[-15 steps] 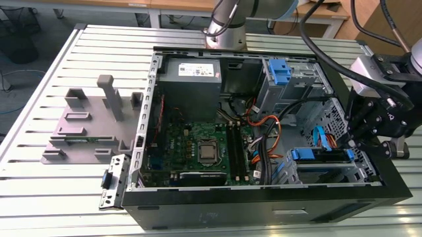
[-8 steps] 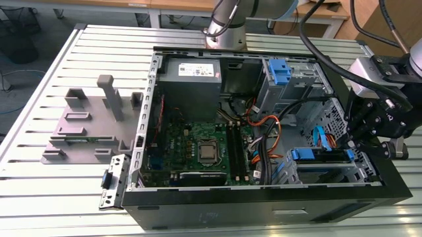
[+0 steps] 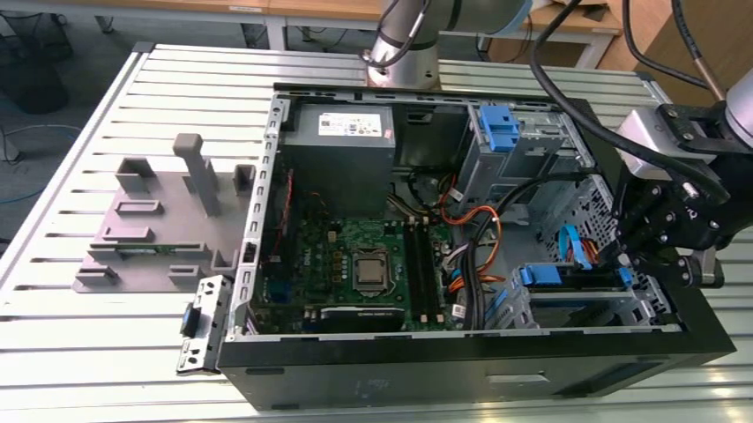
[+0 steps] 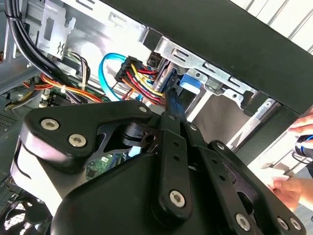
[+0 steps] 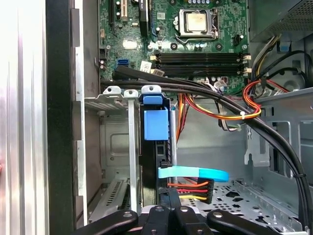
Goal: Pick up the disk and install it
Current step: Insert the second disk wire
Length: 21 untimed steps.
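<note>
The disk [image 5: 155, 147] stands on edge in a slot of the metal drive cage [image 5: 115, 147], its blue carrier tab toward the motherboard. In the exterior view the disk [image 3: 562, 276] lies in the cage at the case's near corner on that view's right. My gripper [image 4: 171, 100] is inside the case at the disk's cable end, fingers pressed together with nothing between them. Its tips sit next to the blue carrier [image 4: 188, 81] and the power plug with red and yellow wires [image 4: 139, 73]. In the exterior view the gripper [image 3: 629, 263] hangs over the cage.
A light blue data cable [image 5: 193, 173] and black cable bundles [image 5: 234, 110] cross beside the cage. The motherboard [image 3: 353, 264] and the grey power supply [image 3: 341, 128] fill the case. A second blue carrier [image 3: 500, 123] sits in the far bay. A person's hand [image 4: 293, 188] is outside the case.
</note>
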### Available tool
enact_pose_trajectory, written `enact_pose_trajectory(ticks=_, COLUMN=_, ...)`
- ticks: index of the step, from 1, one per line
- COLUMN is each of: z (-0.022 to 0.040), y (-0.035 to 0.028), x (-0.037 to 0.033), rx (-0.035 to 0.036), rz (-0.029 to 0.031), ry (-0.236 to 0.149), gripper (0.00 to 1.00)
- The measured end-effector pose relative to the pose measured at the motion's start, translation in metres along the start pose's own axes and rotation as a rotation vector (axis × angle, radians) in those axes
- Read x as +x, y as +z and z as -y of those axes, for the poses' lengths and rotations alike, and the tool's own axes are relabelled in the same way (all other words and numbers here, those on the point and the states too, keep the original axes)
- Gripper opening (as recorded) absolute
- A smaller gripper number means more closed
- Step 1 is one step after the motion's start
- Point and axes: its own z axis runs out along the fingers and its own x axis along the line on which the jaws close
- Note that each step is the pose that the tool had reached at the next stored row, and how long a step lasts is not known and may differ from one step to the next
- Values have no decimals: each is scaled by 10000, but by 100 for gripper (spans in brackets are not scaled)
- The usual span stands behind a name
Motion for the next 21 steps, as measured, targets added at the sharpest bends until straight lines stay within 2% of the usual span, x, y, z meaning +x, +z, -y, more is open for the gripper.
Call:
enact_pose_trajectory(ticks=6, z=-1, y=10, x=-31, rx=0, rz=1, ry=1, gripper=11)
enact_pose_trajectory(ticks=11, z=0, y=39, x=-29, rx=0, rz=-7, ry=0, gripper=11)
enact_pose_trajectory(ticks=21, z=0, y=45, x=-29, rx=-2, rz=2, ry=0, gripper=11)
